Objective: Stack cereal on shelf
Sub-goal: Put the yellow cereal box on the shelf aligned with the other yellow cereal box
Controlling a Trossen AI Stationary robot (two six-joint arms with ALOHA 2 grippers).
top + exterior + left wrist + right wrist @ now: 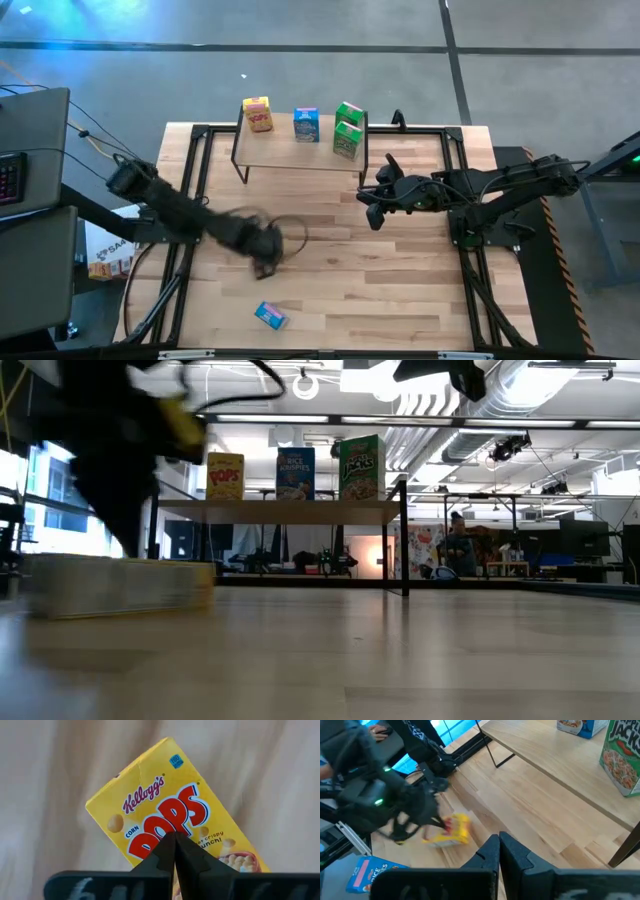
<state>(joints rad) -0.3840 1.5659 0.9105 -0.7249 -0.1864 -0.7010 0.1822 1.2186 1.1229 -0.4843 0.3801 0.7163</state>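
The shelf (pixel 300 152) stands at the table's far edge. On it stand a yellow box (pixel 257 114), a blue box (pixel 306 124) and two green boxes (pixel 349 113), one in front of the other. A second yellow box (pixel 165 800) lies flat on the table, hidden under my left gripper (pixel 265 260) in the high view. My left gripper is shut and points down at it. A second blue box (pixel 271 316) lies flat near the table's near edge. My right gripper (pixel 378 205) is shut and empty, raised above the table near the shelf's right end. My left gripper has its shut fingertips (pixel 167 845) on the yellow box's printed face (pixel 150 827), about the middle of it. It comes from above, pointing down. The box lies flat on the table under the tips (pixel 120 585), not pinched between them.
Black frame rails (pixel 200 160) run along the table's left and right sides. A dark cable loop (pixel 292 232) hangs by my left arm. A desk with a keyboard (pixel 10 175) stands off the table's left. There is bare wood between the shelf and the near edge.
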